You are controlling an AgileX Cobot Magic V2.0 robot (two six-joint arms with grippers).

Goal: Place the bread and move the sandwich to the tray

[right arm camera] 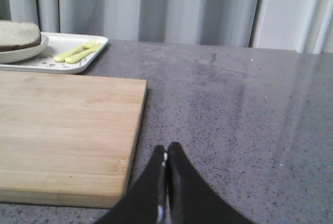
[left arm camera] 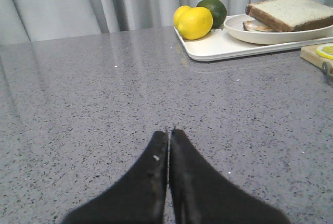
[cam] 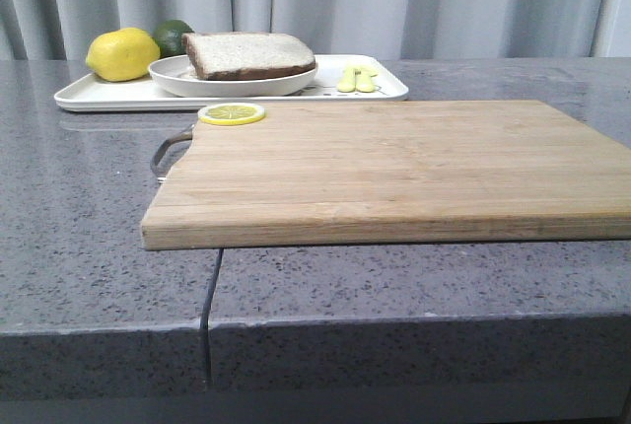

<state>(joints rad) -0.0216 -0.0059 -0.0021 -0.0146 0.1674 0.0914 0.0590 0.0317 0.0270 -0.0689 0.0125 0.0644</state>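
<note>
The bread (cam: 248, 54), a thick white slice with a dark brown crust, lies on top of the sandwich in a round white plate (cam: 232, 82). The plate stands on the white tray (cam: 108, 97) at the back left. In the left wrist view a flatter pale piece (left arm camera: 257, 25) pokes out from under the bread (left arm camera: 291, 13); no egg shows. My left gripper (left arm camera: 169, 130) is shut and empty over bare counter, well short of the tray (left arm camera: 218, 52). My right gripper (right arm camera: 166, 148) is shut and empty beside the cutting board's right edge. Neither gripper shows in the front view.
A big wooden cutting board (cam: 394, 168) with a metal handle (cam: 170, 151) fills the middle; a lemon slice (cam: 232, 113) lies on its far left corner. On the tray are a lemon (cam: 122, 54), a lime (cam: 174, 35) and yellow cutlery (cam: 357, 79). Curtain behind.
</note>
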